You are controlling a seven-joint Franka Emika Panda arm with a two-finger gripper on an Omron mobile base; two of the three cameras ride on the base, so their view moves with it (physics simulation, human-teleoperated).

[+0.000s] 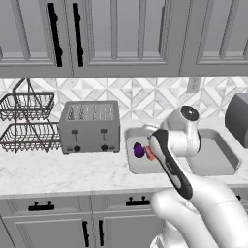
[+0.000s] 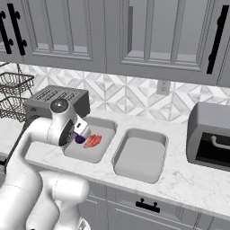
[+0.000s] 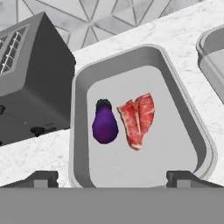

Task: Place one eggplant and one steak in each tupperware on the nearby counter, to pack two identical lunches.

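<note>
In the hand view a purple eggplant [image 3: 105,124] and a red steak [image 3: 138,119] lie side by side, apart, on the floor of the left tupperware [image 3: 78,131]. My gripper [image 3: 113,179] hovers above that tub's near end, open, with nothing between its fingertips. Both base views show the same eggplant [image 1: 139,150] [image 2: 80,139] and steak [image 1: 149,154] [image 2: 93,141] in this tupperware [image 1: 130,160] [image 2: 85,152], partly behind my hand [image 2: 81,128]. The second tupperware [image 2: 140,157] [image 1: 213,157] [image 3: 212,48] stands just to the right on the counter [image 1: 63,169], with nothing in it.
A grey toaster [image 1: 89,127] [image 2: 56,101] [image 3: 30,83] stands close to the left of the filled tub. A wire basket rack [image 1: 26,121] is at the far left. A dark grey oven-like appliance [image 2: 211,139] sits at the right end of the counter.
</note>
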